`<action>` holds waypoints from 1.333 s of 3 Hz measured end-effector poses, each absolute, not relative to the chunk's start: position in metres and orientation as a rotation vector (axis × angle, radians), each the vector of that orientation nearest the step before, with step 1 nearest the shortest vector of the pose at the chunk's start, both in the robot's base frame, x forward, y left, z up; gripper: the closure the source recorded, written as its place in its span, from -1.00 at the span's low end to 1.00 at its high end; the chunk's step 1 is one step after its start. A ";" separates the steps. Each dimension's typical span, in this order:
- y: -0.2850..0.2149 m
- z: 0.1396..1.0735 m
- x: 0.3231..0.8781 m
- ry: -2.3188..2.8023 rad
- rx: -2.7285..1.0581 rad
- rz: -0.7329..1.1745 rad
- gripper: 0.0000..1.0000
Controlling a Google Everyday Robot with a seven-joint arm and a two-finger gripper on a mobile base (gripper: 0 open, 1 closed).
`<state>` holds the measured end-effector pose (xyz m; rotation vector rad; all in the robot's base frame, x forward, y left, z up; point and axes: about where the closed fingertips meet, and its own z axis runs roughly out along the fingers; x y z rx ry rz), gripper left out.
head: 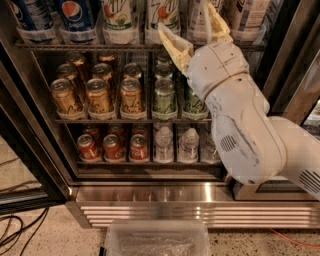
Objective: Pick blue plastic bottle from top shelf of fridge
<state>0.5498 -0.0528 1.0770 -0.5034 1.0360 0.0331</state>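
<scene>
The fridge (pixel 150 200) stands open in front of me. On its top shelf (pixel 90 46) stand tall bottles in clear trays. Two blue plastic Pepsi bottles (pixel 75 15) stand at the left end; only their lower halves show. Bottles with green and white labels (pixel 120 17) stand to their right. My gripper (pixel 195 31) is open, at top-shelf height right of centre and well to the right of the blue bottles. Its fingers (pixel 172 44) straddle a pale bottle (pixel 197 20) without holding it.
Gold cans (pixel 97 95) and green cans (pixel 164 97) fill the middle rack. Red cans (pixel 112 146) and small clear bottles (pixel 164 144) fill the lower rack. My white arm (pixel 245 130) covers the right side. A clear bin (pixel 157 240) lies on the floor, with cables (pixel 15 232) at left.
</scene>
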 end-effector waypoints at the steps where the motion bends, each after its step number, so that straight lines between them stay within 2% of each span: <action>1: -0.050 1.080 0.543 0.995 -0.515 -0.009 -0.32; 4: -0.053 1.083 0.533 0.943 -0.501 -0.048 -0.34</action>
